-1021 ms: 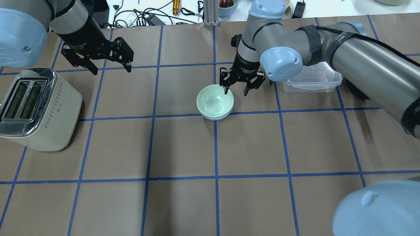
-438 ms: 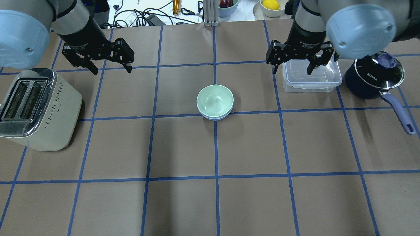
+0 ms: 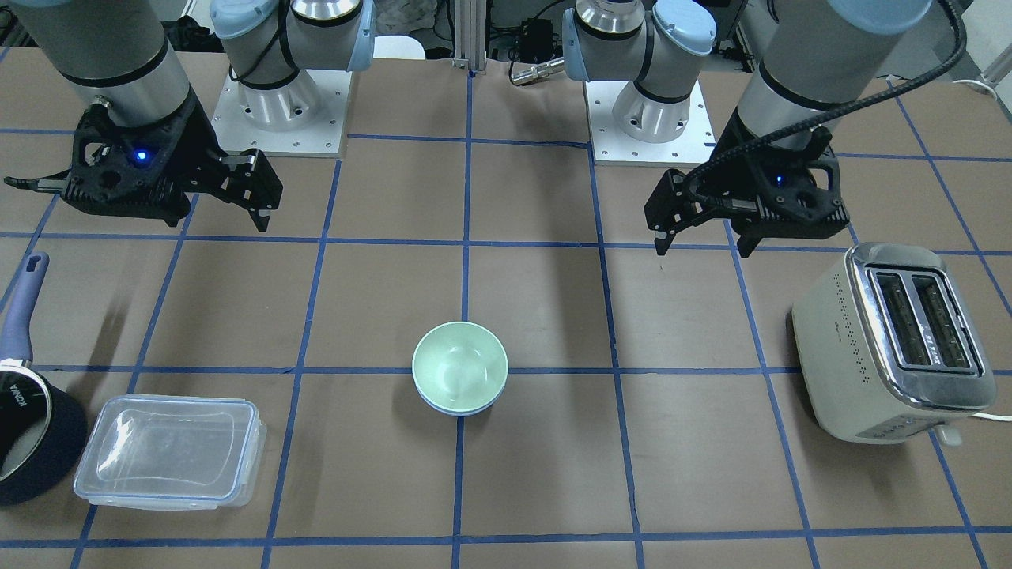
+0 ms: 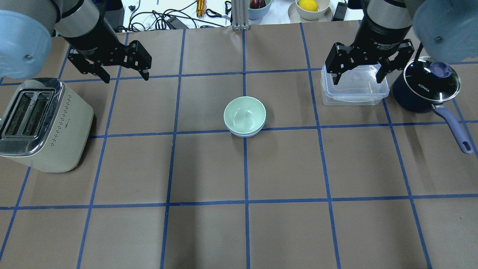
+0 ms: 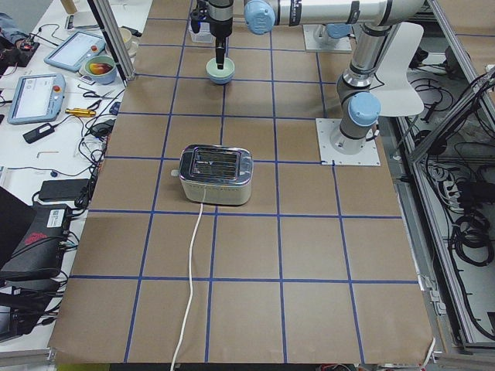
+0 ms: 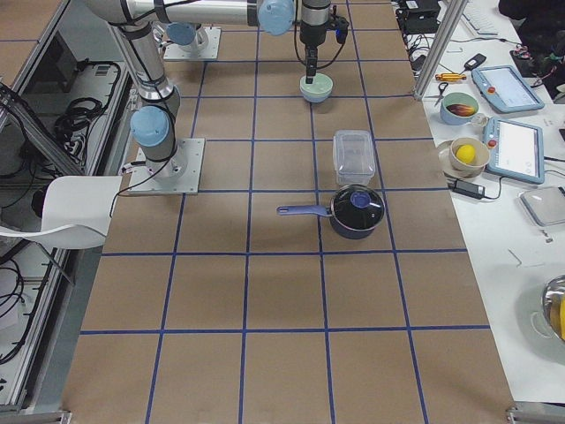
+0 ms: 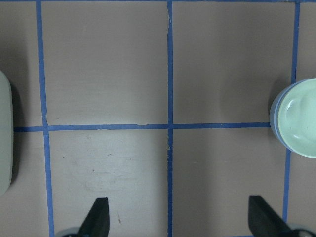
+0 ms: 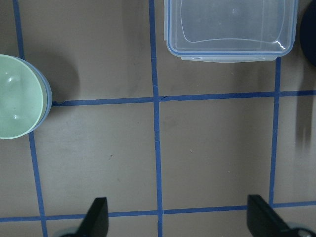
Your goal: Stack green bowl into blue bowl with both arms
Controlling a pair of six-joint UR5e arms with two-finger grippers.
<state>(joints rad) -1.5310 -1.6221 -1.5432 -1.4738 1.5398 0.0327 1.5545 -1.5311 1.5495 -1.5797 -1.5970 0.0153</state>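
The green bowl (image 4: 244, 113) sits nested inside the blue bowl (image 4: 244, 134) at the middle of the table; only a thin blue rim shows beneath it. Both also show in the front view, green bowl (image 3: 458, 365) in blue bowl (image 3: 451, 411). My left gripper (image 4: 126, 76) is open and empty, hovering far to the bowls' back left, near the toaster. My right gripper (image 4: 358, 80) is open and empty above the clear container, well to the bowls' right. The left wrist view shows the green bowl (image 7: 298, 118) at its right edge; the right wrist view shows it (image 8: 17, 96) at its left edge.
A cream toaster (image 4: 41, 123) stands at the left. A clear lidded container (image 4: 354, 93) and a navy saucepan (image 4: 425, 87) with its handle pointing forward stand at the back right. Cables and bowls lie beyond the table's far edge.
My right gripper has left the green bowl's rim and moved up and to the right, over the clear container. The stacked bowls and the left arm have stayed put.
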